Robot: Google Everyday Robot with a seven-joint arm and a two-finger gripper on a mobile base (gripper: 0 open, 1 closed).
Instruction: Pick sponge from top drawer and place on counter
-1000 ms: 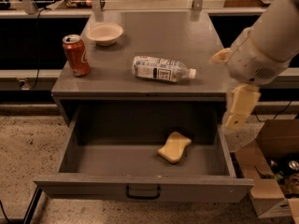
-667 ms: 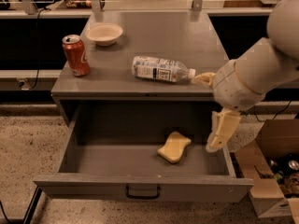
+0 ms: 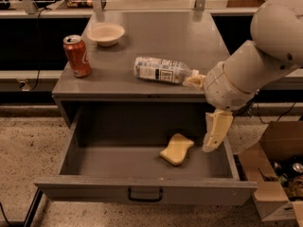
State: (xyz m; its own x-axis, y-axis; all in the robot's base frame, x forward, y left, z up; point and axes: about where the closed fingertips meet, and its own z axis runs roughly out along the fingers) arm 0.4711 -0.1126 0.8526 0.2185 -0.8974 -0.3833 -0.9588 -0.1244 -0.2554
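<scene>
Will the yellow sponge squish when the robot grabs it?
Probably: the pale yellow foam sponge looks soft and light. Lying flat in the grey metal drawer, it shouldn't roll. The cream gripper hangs close beside it.

Robot test workspace, more laboratory than home. A plain grey metal cabinet, with a matte counter (image 3: 161,37) and its top drawer (image 3: 142,189) standing open, rests on a speckled hard floor (image 3: 28,141). Metal posts (image 3: 98,1) rise behind it, and a loose cable (image 3: 38,41) hangs at the left. An open cardboard box (image 3: 272,195) of oddments sits on the floor at the right. The robot's gripper (image 3: 217,129) hangs over the drawer's right side.
</scene>
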